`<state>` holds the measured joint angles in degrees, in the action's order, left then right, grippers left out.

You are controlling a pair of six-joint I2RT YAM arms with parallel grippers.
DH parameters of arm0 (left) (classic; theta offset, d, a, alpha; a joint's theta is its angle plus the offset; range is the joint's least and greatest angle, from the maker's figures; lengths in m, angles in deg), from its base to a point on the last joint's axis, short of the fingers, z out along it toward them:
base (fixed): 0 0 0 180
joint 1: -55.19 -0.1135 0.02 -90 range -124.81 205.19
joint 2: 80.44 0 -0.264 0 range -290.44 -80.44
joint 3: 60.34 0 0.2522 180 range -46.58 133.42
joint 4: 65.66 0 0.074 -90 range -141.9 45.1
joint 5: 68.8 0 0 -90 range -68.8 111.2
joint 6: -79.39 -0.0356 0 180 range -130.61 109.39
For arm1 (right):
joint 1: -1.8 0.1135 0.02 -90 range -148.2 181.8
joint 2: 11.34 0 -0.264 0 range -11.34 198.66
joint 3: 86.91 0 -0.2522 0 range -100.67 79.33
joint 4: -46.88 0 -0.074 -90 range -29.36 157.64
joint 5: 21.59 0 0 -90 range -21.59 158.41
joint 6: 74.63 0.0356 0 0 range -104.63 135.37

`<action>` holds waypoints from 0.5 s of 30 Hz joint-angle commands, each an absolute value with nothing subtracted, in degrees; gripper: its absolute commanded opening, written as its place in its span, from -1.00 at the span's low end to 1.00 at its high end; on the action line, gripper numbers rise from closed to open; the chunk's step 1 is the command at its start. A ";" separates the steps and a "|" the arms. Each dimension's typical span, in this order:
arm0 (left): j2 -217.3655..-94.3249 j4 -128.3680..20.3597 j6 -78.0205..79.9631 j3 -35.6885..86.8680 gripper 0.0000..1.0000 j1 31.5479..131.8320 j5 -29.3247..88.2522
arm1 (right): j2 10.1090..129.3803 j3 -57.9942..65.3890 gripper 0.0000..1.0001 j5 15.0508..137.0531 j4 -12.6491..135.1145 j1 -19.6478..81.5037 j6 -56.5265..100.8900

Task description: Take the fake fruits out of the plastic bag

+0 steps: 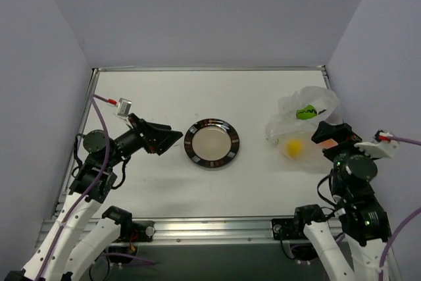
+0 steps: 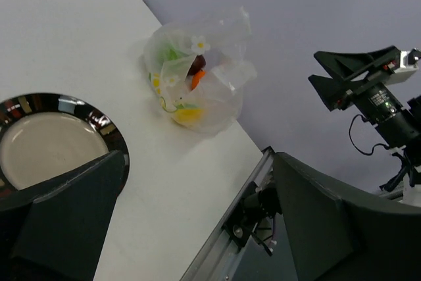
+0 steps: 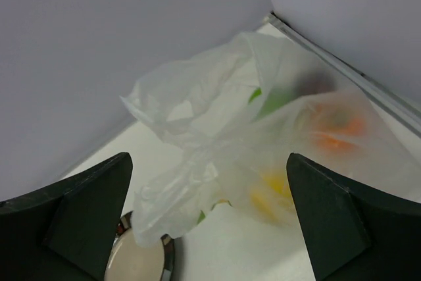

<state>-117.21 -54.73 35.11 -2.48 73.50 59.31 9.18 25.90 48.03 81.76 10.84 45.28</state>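
The plastic bag (image 1: 299, 123) lies crumpled at the table's right side, with the fruits inside it. A green fruit (image 1: 304, 112) shows through its far part and a yellow fruit (image 1: 294, 147) through its near part. An orange fruit (image 2: 197, 79) shows through the bag (image 2: 197, 74) in the left wrist view. In the right wrist view the bag (image 3: 223, 156) fills the middle, with yellow (image 3: 276, 185), orange (image 3: 335, 136) and green (image 3: 276, 100) blurs inside. My right gripper (image 1: 329, 133) is open, high above the bag's near right edge. My left gripper (image 1: 168, 139) is open and empty, left of the plate.
A round cream plate with a dark rim (image 1: 192, 146) sits mid-table; it also shows in the left wrist view (image 2: 105, 129) and the right wrist view (image 3: 164, 261). Walls close in the table on the left, far and right sides. The metal front rail (image 1: 210, 228) runs along the near edge.
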 commanded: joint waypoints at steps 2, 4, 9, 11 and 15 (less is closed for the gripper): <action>-116.65 -63.84 36.94 -6.49 0.88 77.42 57.59 | 16.07 30.81 1.00 37.83 82.35 10.76 52.46; -116.82 -63.68 36.07 -7.20 0.88 79.88 56.11 | 20.29 32.22 1.00 35.11 80.60 10.85 53.50; -119.19 -58.14 31.85 -8.51 0.88 86.20 48.99 | 27.58 35.38 0.98 41.50 70.50 10.77 50.36; -121.56 -58.05 30.53 -8.70 0.88 90.51 45.31 | 30.83 34.60 0.96 44.76 67.68 10.77 48.51; -126.31 -54.29 26.23 -6.07 0.88 100.08 34.70 | 37.61 32.58 0.89 48.19 64.42 10.68 47.79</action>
